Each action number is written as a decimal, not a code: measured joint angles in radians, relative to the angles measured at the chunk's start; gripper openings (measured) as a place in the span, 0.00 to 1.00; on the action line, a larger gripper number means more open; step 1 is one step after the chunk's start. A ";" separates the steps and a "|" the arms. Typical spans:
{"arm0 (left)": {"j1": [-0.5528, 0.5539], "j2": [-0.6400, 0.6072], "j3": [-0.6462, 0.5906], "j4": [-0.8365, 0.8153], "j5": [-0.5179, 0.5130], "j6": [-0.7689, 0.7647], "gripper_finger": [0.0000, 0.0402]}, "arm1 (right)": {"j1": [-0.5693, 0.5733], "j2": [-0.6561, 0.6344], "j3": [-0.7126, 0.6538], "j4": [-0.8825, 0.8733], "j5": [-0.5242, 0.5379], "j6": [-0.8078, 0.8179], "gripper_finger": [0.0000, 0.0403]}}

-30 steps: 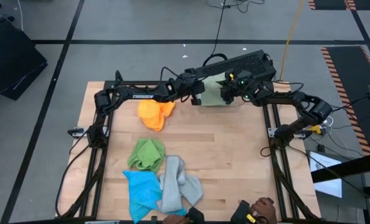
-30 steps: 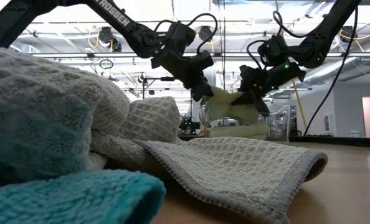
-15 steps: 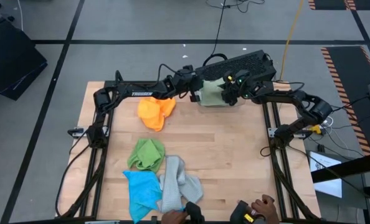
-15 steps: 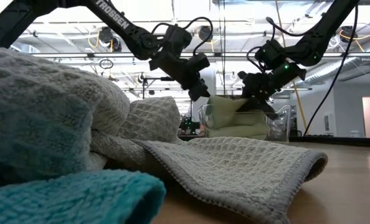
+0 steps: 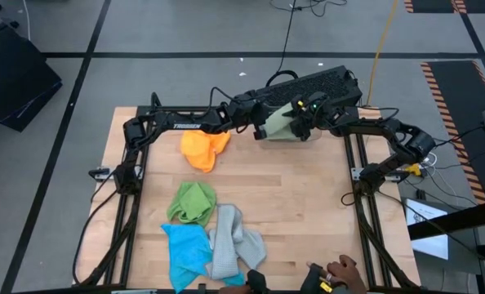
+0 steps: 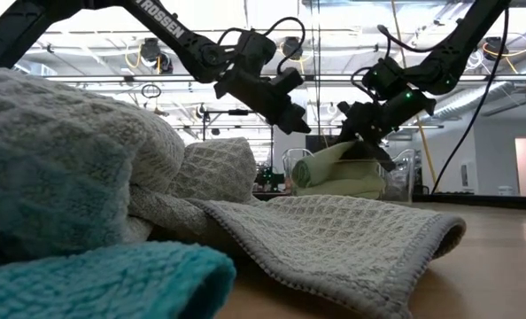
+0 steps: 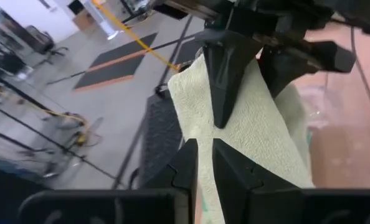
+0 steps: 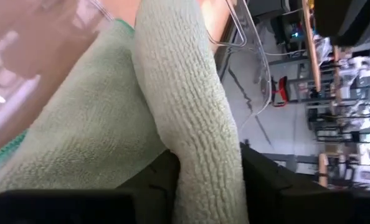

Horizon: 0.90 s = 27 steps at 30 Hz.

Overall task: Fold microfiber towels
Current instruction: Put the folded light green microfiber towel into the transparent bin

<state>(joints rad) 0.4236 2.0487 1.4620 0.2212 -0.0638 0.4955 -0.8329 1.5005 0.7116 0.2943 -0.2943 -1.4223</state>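
Note:
A rolled pale green towel (image 6: 332,164) slants inside the clear plastic bin (image 6: 398,177) at the table's far edge. Its lower end rests on another pale green towel (image 6: 343,188) lying in the bin. My right gripper (image 6: 369,149) is opening on its raised end. My left gripper (image 6: 305,124) hangs a little above and to the left of the roll, narrowly open and holding nothing. Orange (image 5: 203,149), bright green (image 5: 192,202), blue (image 5: 185,249) and grey (image 5: 236,243) towels lie loose on the table. My right gripper is loosening, with the roll's raised end (image 8: 194,140) still between its two fingers (image 8: 265,182), which lie across the roll. It comes slanting down from the table's right side. The roll hangs tilted from the fingers, its other end (image 6: 302,173) down on the towel in the bin.
A black keyboard-like thing (image 5: 316,82) lies on the floor beyond the bin. A person's hand (image 5: 340,269) shows at the table's near edge. Bare wood (image 5: 308,196) spreads between the bin and the loose towels.
My right gripper has lowered the pale green roll into the bin. My left gripper has then let go, rolling about its own line. The freed end of the roll has dropped onto the towel in the bin; the other end has stayed raised.

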 joint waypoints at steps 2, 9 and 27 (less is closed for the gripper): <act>0.009 0.000 0.000 -0.005 0.038 -0.041 0.13 | -0.005 0.000 0.000 -0.003 -0.020 0.038 0.33; 0.036 0.000 0.000 -0.008 0.093 -0.151 0.13 | -0.017 -0.006 0.028 -0.010 -0.086 0.266 0.42; 0.041 0.000 0.000 -0.009 0.179 -0.220 0.13 | -0.025 -0.007 0.134 -0.314 -0.183 0.679 0.46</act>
<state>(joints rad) 0.4644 2.0483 1.4620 0.2127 0.1150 0.2751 -0.8577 1.4934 0.8457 -0.0200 -0.4774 -0.7429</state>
